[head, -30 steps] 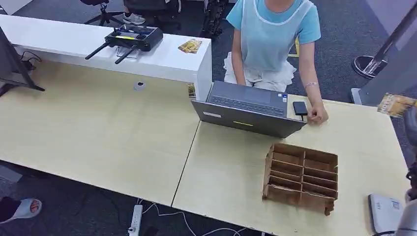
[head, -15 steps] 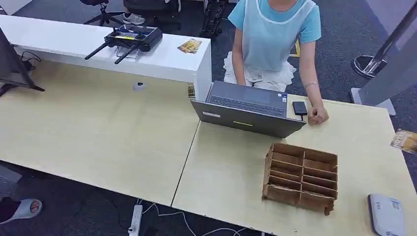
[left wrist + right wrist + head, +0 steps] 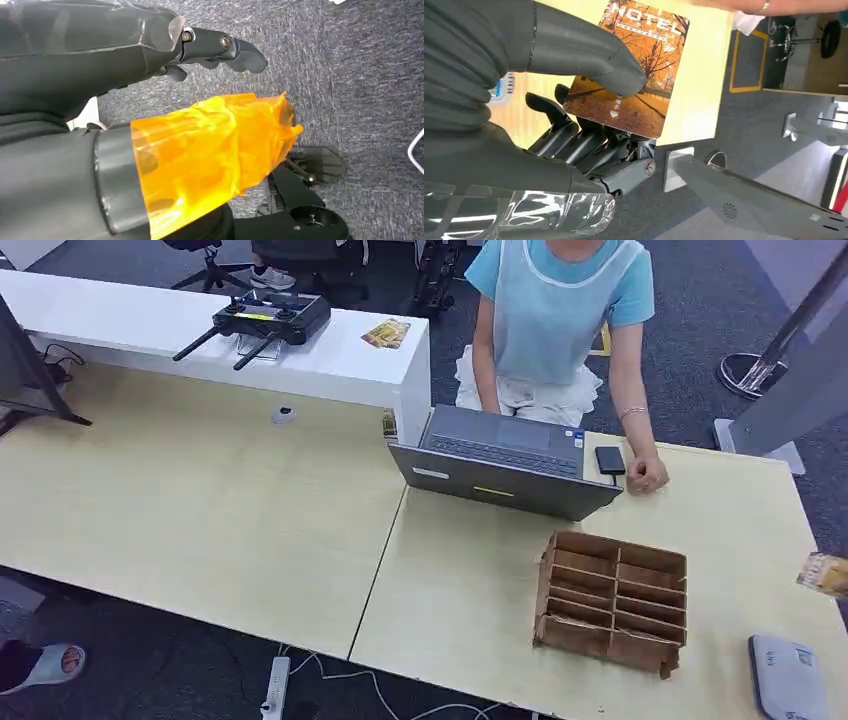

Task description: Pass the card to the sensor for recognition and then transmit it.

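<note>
An orange hotel card (image 3: 644,75) with an autumn-tree picture is pinched by my right hand (image 3: 574,100), the thick thumb on its face and the dark fingers underneath. In the head view the card (image 3: 826,575) shows at the right edge, above the table's near right corner. A white flat reader box (image 3: 787,677) lies on the table just nearer than the card; a bit of it (image 3: 501,89) shows behind my right hand. My left hand (image 3: 210,45) hangs over the grey carpet, holding nothing, fingers stretched out, its thumb wrapped in orange film.
A brown slotted cardboard organiser (image 3: 612,600) stands left of the reader. Behind it is an open laptop (image 3: 505,465) with a seated person (image 3: 560,310), whose hand rests by a small black device (image 3: 610,460). A white counter (image 3: 330,365) carries a controller (image 3: 270,315) and another card (image 3: 386,333).
The card has come down along the right edge of the head view, from beside the table's far corner to just above the white reader. The person and table items stayed put.
</note>
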`<state>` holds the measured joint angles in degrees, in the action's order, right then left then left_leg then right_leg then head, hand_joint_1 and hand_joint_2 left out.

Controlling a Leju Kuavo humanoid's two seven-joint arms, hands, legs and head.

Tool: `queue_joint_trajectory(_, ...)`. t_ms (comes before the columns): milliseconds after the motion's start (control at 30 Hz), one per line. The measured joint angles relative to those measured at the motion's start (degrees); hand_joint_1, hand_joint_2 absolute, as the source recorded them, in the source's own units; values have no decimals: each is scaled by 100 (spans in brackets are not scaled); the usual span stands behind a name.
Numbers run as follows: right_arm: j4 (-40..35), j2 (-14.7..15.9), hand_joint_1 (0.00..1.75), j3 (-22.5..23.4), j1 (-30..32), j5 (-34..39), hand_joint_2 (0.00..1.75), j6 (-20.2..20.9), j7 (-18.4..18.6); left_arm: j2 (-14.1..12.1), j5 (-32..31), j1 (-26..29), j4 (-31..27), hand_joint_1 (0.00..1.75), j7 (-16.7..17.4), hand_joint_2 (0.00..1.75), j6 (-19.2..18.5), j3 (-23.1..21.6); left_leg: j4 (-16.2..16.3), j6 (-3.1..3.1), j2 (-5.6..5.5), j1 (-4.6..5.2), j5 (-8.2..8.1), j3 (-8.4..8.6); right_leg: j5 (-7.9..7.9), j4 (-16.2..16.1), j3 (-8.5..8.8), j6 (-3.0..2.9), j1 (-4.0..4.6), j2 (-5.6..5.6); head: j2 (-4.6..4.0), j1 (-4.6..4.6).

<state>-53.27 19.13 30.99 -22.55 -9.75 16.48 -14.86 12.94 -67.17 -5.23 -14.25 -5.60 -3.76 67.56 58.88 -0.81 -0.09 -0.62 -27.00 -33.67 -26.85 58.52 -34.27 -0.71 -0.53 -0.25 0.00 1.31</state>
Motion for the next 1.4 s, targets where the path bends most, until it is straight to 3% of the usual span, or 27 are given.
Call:
queue_joint_trajectory(367,-33,15,175,72,310,61,175,30,-13,0,39,-1,0,0,-15,0,28,48,0,2,2,1,-1,1,0,0,0,0,0,1,0,2)
queue_joint_trajectory(800,-479,157,175,308,1270,735,175,649,5,7,343,0,0,0,-170,0,22,265,0,8,-3,1,-8,-2,-5,-4,1,6,-1,-8,-2,2)
queue_joint_trajectory(1067,-658,369,175,308,1811,1001,175,1045,4,2,356,6,0,0,20,0,33,380,0,11,-1,2,-11,-4,-5,-4,1,7,-2,-6,0,2)
queue_joint_trajectory(1400,-542,448,175,245,1845,957,175,980,17,0,312,-2,0,0,-103,0,-2,407,0,11,2,2,-11,-4,-5,-3,2,7,-2,-4,0,2)
